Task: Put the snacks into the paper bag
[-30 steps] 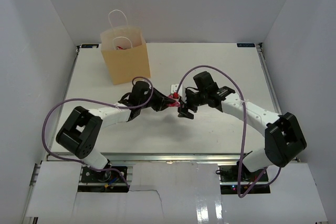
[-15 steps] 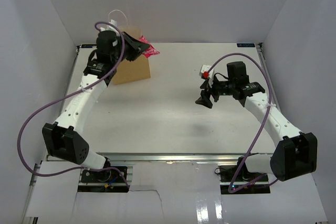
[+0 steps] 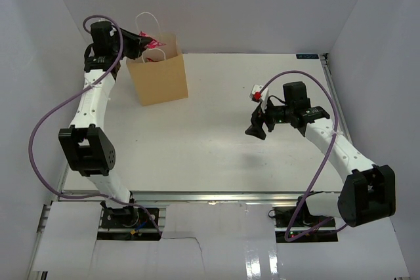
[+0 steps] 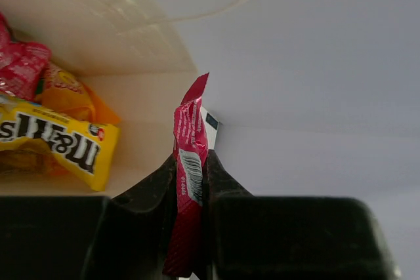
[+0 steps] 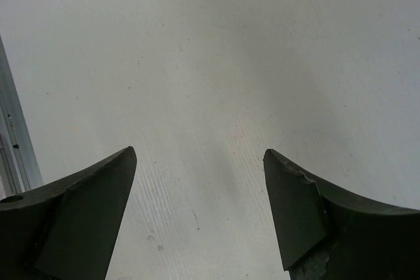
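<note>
The tan paper bag [image 3: 161, 78] stands upright at the table's far left, its white cord handles [image 3: 148, 20] sticking up. My left gripper [image 3: 144, 45] is raised over the bag's open top, shut on a magenta snack packet [image 3: 156, 44]. In the left wrist view the packet [image 4: 189, 162] is pinched upright in my left gripper [image 4: 192, 165], just above the bag's mouth. Down in the bag lie a yellow packet [image 4: 58, 143], an orange one [image 4: 69, 94] and a red-pink one [image 4: 21, 65]. My right gripper [image 3: 257, 126] [image 5: 200, 155] hangs open over bare table, holding nothing.
White walls close in the table on three sides. Purple cables loop from both arms [image 3: 39, 137] [image 3: 323, 157]. A metal rail [image 5: 13, 142] runs along the table edge in the right wrist view. A handle cord [image 4: 216, 10] arcs above the bag's inside.
My left arm has swung from the table's middle up and left to the bag's mouth with the magenta packet. The right gripper has drawn back to the right and opened wider.
</note>
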Robot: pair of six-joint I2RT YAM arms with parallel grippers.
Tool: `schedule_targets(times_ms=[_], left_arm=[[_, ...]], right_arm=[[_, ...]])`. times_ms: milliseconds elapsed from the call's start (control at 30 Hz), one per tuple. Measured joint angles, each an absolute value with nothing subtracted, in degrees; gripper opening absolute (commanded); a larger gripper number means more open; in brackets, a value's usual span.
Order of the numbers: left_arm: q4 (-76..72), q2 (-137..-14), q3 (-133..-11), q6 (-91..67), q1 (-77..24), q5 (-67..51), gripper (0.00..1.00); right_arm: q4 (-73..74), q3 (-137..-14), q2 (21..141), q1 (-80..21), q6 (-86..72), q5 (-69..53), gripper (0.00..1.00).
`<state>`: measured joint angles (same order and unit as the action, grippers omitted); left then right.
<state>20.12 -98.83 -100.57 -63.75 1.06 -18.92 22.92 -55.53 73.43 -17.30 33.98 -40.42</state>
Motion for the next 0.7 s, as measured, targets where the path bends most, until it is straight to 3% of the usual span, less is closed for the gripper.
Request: schedule_targets(times_ms=[100,233,333,533,700], left_arm=[[21.5,-101.91,-100.55,-65.01,2.26,-20.25,0.24],[22.48,-102.63,-100.55,-65.63,3.18,-20.75,0.55],[22.44,-102.43,-101.51,-64.95,3.33,-21.34,0.71],[22.57,-101.3,-104.53,-61.41,3.73,-21.15,0.87],[22.9,-96.9,-105.1,-55.13,4.43,-18.57,0.96]], right_arm=[[22.55,-55.37,73.43,-17.19,33.54,-39.94,0.84],[22.46,-55.35,73.3,-16.84,33.28,-39.4,0.84],[22.46,-55.35,73.23,-16.78,32.86,-38.74,0.84],[22.46,-55.35,73.21,-16.32,30.5,-35.86,0.87],[22.48,-55.37,72.75,-15.46,28.1,-31.99,0.97]])
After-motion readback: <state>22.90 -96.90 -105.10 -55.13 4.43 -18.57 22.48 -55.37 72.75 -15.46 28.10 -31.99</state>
